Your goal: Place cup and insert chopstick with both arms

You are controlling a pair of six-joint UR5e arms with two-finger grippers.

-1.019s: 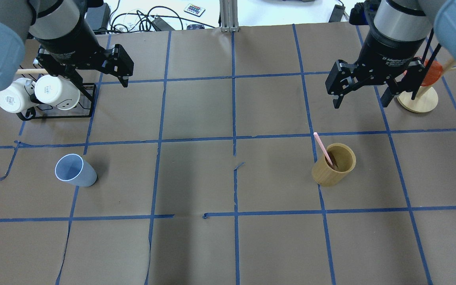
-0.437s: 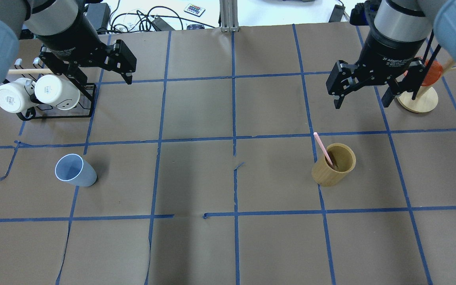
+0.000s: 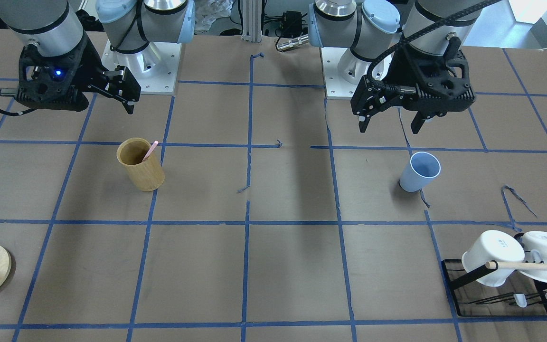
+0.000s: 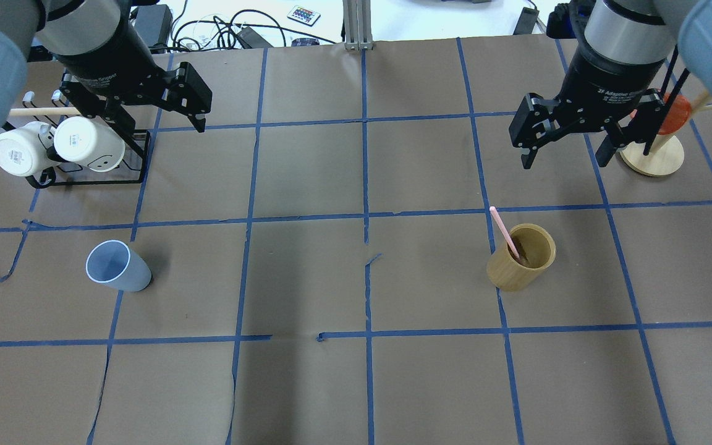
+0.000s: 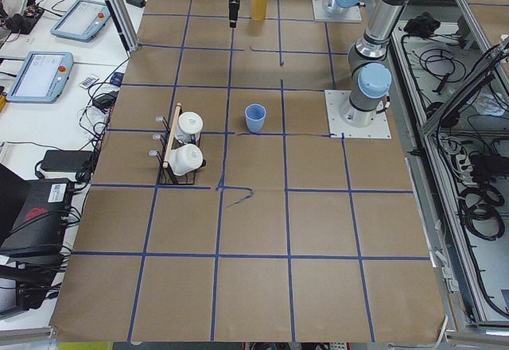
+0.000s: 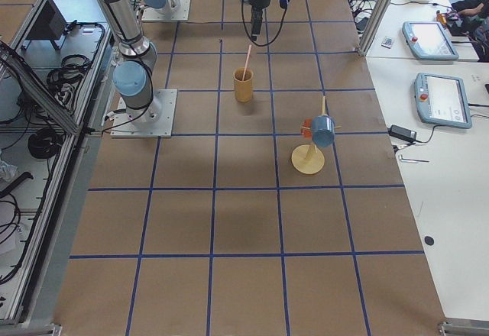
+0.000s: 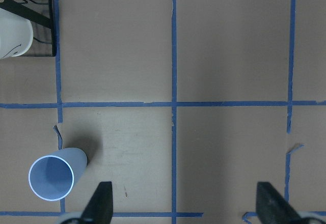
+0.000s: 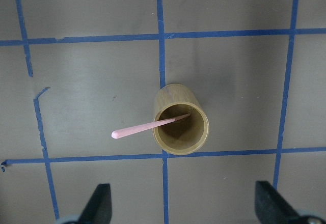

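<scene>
The light-blue cup [image 4: 118, 266] stands upright on the table's left side, but on the right in the front view [image 3: 419, 172] and on the left in the left wrist view [image 7: 53, 175]. My left gripper [image 4: 155, 120] is open and empty, high above the table beyond the cup; the cup lies outside its left finger [image 7: 101, 203]. The pale-pink chopstick [image 4: 503, 232] leans in a tan bamboo cylinder [image 4: 520, 259] on the right side, also in the right wrist view [image 8: 147, 126]. My right gripper [image 4: 565, 162] is open and empty, above and beyond the cylinder.
A black rack [image 4: 136, 157] with two white mugs and a wooden rod [image 4: 41, 112] stands at the far left, near my left gripper. A round wooden stand [image 4: 652, 154] with an orange item and a blue cup [image 6: 322, 131] stands at the far right.
My left gripper has hardly moved. The right gripper, cup and chopstick have stayed in place.
</scene>
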